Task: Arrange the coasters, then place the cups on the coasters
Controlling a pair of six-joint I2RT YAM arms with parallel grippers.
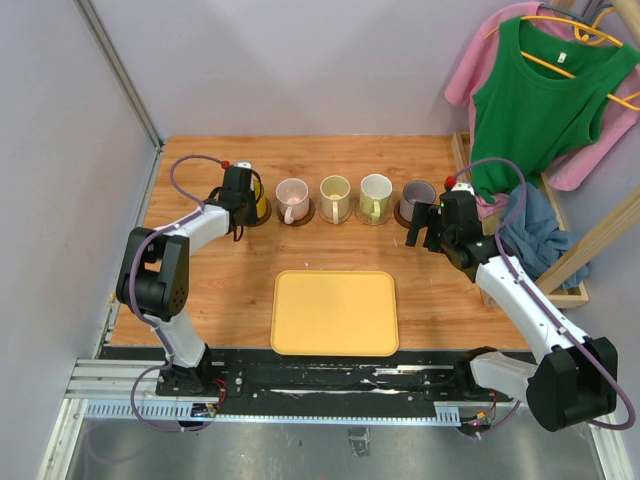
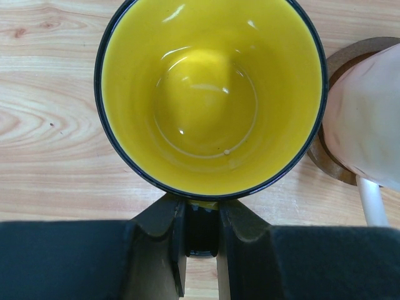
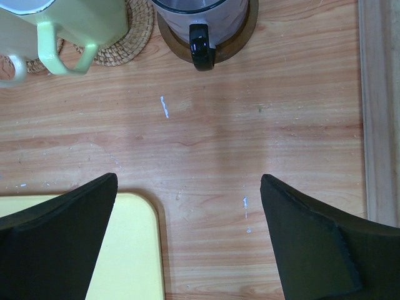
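While the left claw (image 1: 237, 192) sits narrow on the dark handle (image 2: 201, 236) of the yellow cup (image 2: 209, 94), that cup stands beyond the far left corner of the yellow tray (image 1: 335, 312). In the left wrist view the cup's mouth opens just ahead of the fingers, which press the handle from both sides. A dark disc shows at the cup's base in the top view; whether the cup rests on it I cannot tell.

Four more cups line up beyond the tray's far edge. The pink cup (image 1: 291, 198) is opposite the tray's left part and the cream cup (image 1: 335, 195) opposite its middle. The pale green cup (image 1: 376, 192) is opposite its right part, and the grey-purple cup (image 1: 418, 195) is past its far right corner. The pale green cup sits on a woven tan coaster (image 3: 134, 31), the grey-purple one on a dark brown coaster (image 3: 240, 34).

The right claw (image 1: 425, 228) hangs off the tray's far right corner, jaws spread wide and gripping nothing. The grey-purple cup is ahead of it, apart from both fingers, its handle turned toward the claw.
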